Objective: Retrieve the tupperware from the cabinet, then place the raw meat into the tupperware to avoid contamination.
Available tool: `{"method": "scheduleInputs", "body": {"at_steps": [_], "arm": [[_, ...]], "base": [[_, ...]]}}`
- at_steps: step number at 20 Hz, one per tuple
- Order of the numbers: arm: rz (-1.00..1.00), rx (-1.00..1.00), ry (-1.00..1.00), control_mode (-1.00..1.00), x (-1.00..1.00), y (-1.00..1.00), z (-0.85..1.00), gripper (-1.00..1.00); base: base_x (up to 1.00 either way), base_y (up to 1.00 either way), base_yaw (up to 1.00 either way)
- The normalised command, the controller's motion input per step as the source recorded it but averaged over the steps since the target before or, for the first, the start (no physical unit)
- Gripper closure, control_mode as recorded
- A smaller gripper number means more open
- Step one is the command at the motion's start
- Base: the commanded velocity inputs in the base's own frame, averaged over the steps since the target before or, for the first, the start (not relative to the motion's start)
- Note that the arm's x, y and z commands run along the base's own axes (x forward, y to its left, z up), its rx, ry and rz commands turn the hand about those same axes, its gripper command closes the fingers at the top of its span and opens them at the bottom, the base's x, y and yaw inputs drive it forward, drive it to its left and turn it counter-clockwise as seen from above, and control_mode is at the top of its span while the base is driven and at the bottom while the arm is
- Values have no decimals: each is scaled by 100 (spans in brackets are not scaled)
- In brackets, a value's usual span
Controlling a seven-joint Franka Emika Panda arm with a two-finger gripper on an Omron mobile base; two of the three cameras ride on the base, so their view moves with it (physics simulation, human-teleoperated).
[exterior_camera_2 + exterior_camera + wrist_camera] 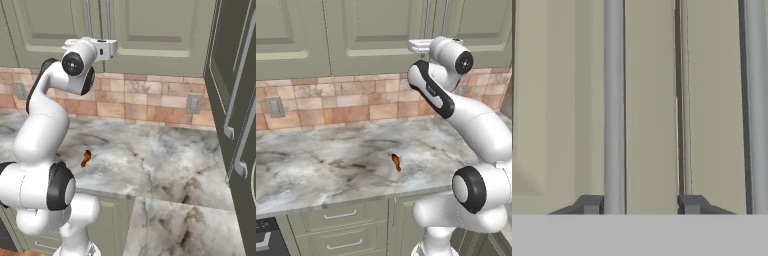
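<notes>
Olive-green cabinet (371, 30) doors span the wall above a brick backsplash (346, 102) and marble counter (321, 160). Both doors are shut, so the tupperware inside is hidden. Raised to door height, the gripper (641, 202) faces the seam, jaws open. In the hand view the left handle (614, 100) runs lengthwise, just beside the left fingertip (589, 203) and inside the gap. A second handle (756, 100) lies outside the right fingertip. Meat (396, 162) lies on the counter about midway between its front and back edges.
</notes>
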Motion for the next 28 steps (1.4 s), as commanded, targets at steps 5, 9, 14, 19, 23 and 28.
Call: {"method": "scheduleInputs", "body": {"at_steps": [5, 9, 14, 19, 23, 28], "arm": [[0, 0, 4, -100, -1, 0, 3, 100], [0, 0, 5, -100, -12, 2, 20, 100], [-2, 0, 2, -100, -30, 9, 14, 100], [-4, -1, -1, -100, -51, 20, 8, 100], [-4, -2, -1, -100, -58, 29, 12, 100], [-5, -3, 0, -100, -60, 39, 19, 100]], "base": [[0, 0, 0], [0, 0, 0], [0, 0, 0], [0, 0, 0], [0, 0, 0], [0, 0, 0]]}}
